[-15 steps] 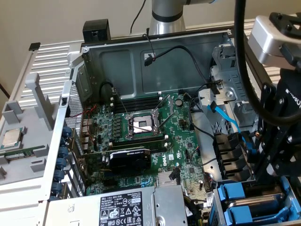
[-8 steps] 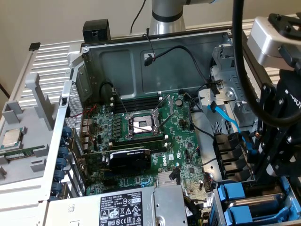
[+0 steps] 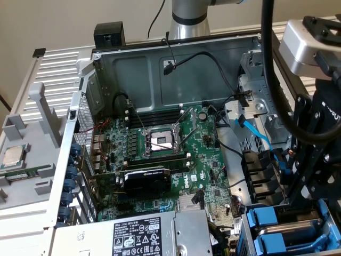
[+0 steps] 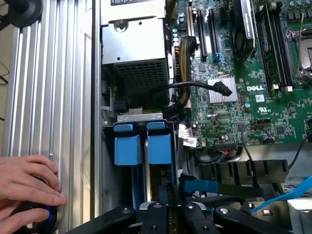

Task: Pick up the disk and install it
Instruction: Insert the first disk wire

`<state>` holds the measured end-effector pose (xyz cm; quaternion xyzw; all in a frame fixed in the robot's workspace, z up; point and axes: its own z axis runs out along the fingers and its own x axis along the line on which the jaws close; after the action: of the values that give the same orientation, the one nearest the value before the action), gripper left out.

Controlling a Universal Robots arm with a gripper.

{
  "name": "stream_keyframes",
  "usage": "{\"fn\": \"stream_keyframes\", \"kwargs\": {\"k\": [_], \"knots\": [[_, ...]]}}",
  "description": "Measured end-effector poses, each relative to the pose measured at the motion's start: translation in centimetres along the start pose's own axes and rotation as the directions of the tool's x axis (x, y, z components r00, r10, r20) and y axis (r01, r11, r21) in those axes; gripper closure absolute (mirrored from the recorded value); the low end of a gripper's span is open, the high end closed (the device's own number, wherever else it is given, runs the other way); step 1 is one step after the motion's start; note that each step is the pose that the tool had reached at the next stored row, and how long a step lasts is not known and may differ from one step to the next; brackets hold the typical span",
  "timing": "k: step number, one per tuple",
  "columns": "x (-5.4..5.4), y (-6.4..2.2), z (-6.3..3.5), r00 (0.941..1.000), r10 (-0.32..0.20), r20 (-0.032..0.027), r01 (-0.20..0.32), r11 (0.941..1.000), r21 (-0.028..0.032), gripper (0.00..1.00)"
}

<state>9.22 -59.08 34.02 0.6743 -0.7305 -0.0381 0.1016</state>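
The disk (image 4: 159, 146) stands on its edge inside the drive bay of the open computer case (image 3: 176, 69), at the corner of the case beside the power-supply box (image 4: 136, 48). From the wrist view I see its blue plastic end piece and a thin blue edge that runs back under the gripper (image 4: 168, 197). In the exterior view the same disk (image 3: 290, 226) shows as a grey metal strip between blue ends, at the lower right.

The jaws are clenched narrow, directly over the top edge of this disk, and they appear to pinch its frame. The exact place of contact is covered by the black links of the gripper.

Just beside the disk, on the side of the outer wall, a second blue-framed drive (image 4: 124, 146) sits in the bay, parallel to it. On the other side lies the green motherboard (image 4: 253, 97), with a black cable (image 4: 195, 85) crossing over its edge. A flat blue cable (image 4: 292, 192) passes near the gripper, above a row of black plastic slots (image 4: 243, 170).

In the exterior view the processor socket (image 3: 161, 140) is open in the middle of the motherboard, and a black graphics card (image 3: 146, 178) lies below it.

Outside the case, on the ribbed metal worktop (image 4: 48, 97), a person's hand (image 4: 27, 183) rests on a round black device with a blue light (image 4: 41, 215). At the exterior view's left, a small square processor chip (image 3: 13, 156) lies in a grey tray (image 3: 32, 176).
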Motion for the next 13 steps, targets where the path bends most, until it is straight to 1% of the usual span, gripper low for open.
{"fn": "stream_keyframes", "kwargs": {"k": [13], "knots": [[-0.01,-0.04,0.19,1.0,0.0,0.0002,0.0,1.0,0.0013,0.84]]}}
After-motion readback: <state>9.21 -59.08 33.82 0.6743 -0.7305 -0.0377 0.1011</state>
